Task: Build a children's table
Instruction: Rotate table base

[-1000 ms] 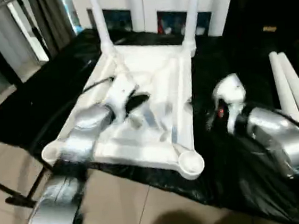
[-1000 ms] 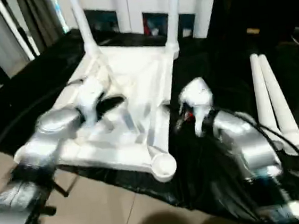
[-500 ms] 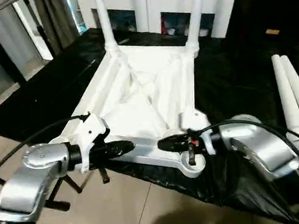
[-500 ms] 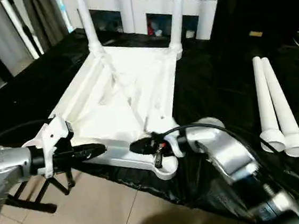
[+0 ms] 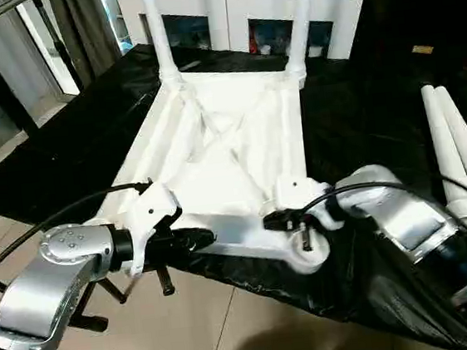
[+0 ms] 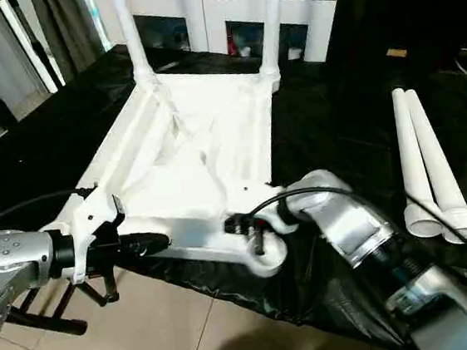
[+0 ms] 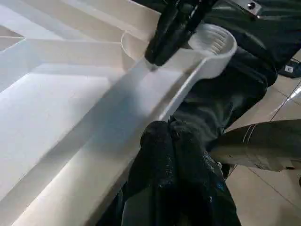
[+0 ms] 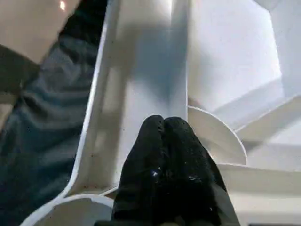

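The white tabletop (image 5: 232,162) lies upside down on a black sheet, ribs showing. Two white legs (image 5: 158,32) (image 5: 300,17) stand in its far corner sockets. Another two legs (image 5: 452,152) lie loose side by side at the right. My left gripper (image 5: 194,239) is shut, its tips against the near rim of the tabletop. My right gripper (image 5: 270,221) is shut too, pointing left along that rim just beside the empty near right socket (image 5: 309,255). In the left wrist view the right gripper (image 7: 151,57) faces my left fingertips (image 7: 171,136) across the rim. Neither holds anything.
The black sheet (image 5: 360,111) covers the low work surface, whose near edge runs just under the tabletop's rim. A white cabinet (image 5: 241,7) stands behind. A dark metal stand (image 5: 90,320) sits on the tiled floor at the near left.
The left arm has come down from over the tabletop, the right from beside it, to its near edge. In the last half second the right gripper drew closer to the near right socket; the left one edged toward the rim.
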